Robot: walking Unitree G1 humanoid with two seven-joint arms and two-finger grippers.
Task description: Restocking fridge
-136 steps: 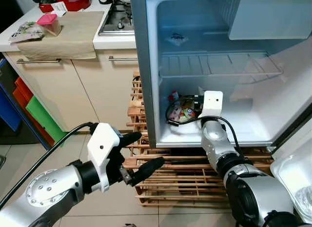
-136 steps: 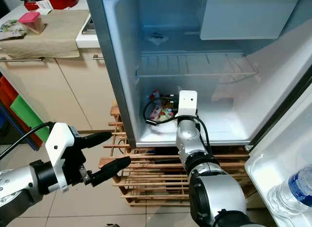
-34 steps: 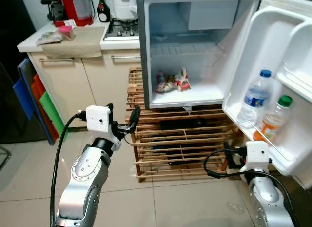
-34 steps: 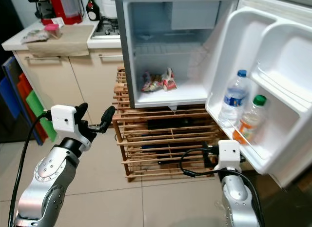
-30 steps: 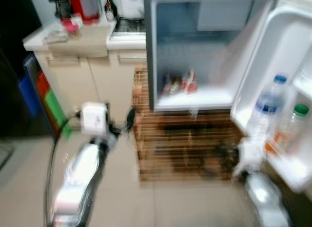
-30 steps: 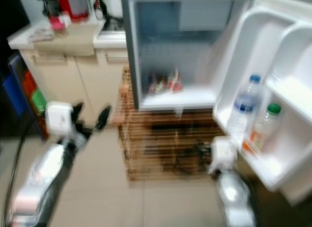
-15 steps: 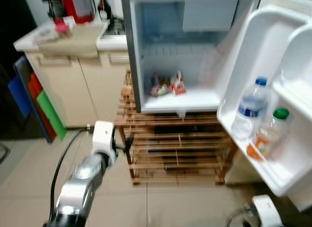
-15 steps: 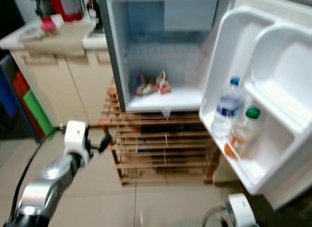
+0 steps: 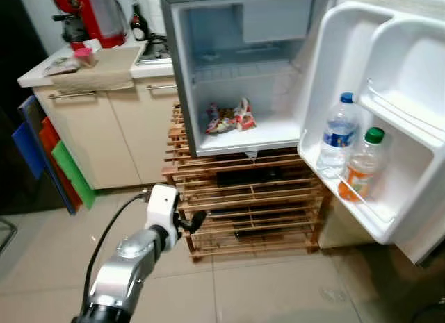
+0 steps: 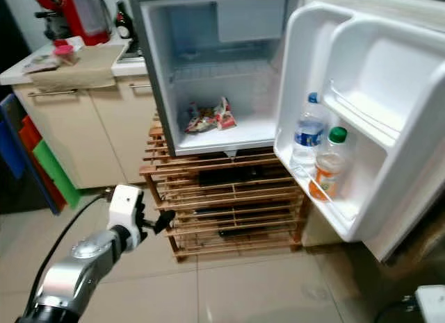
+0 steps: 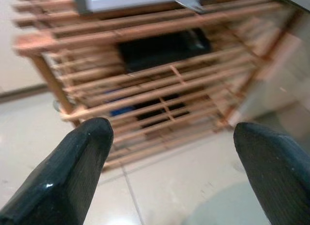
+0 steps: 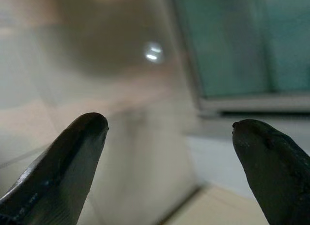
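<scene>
The small fridge (image 9: 182,73) stands open on a wooden rack (image 9: 243,198). Some snack packets (image 9: 229,118) lie on its bottom floor. The open door's (image 9: 389,73) shelf holds a water bottle (image 9: 336,141) and an orange drink bottle with a green cap (image 9: 361,163). My left gripper (image 9: 189,224) hangs low in front of the rack's left side, open and empty; its fingers (image 11: 77,162) frame the rack in the left wrist view. My right gripper (image 12: 169,152) is open too, with nothing between its fingers, pointing at blurred floor and wall.
A counter (image 9: 90,62) to the left carries a beige cloth, a red coffee machine (image 9: 94,17) and a pink-lidded tub (image 9: 84,55). Coloured boards (image 9: 59,167) lean against the cabinet. Tiled floor (image 9: 278,288) lies before the rack.
The right gripper has come out of the fridge, leaving the snack packets inside, and the arm has dropped low. The camera has drawn back. The left arm has sunk toward the floor.
</scene>
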